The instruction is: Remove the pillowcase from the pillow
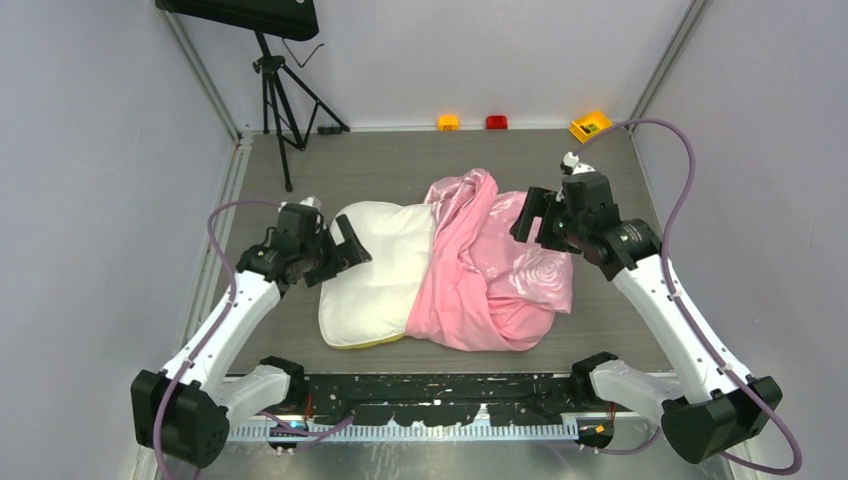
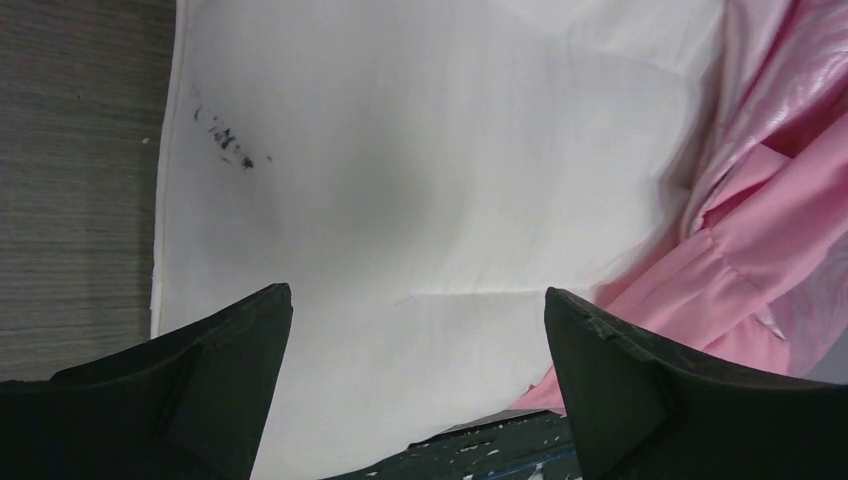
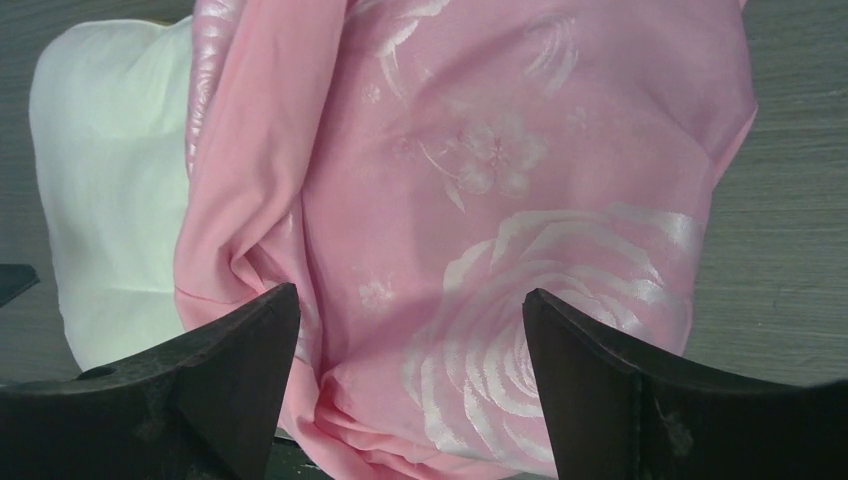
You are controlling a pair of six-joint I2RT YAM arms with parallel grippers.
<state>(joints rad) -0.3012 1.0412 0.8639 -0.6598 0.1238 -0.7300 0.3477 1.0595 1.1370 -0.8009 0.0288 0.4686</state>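
**Pillow half out of pillowcase**

Pillow: white, puffy, lying flat on the table, long axis left–right. Left half bare; right half inside the pillowcase. A thin yellow edge shows along the near side. The left wrist view shows a small patch of dark smudges on the white cover near its left edge.

Pillowcase: shiny pink satin with pale roses – one large bloom on the right part. It covers the pillow's right half. The open end is bunched into a thick, wrinkled ridge running far-to-near across the pillow's middle. The right end lies slack on the table.
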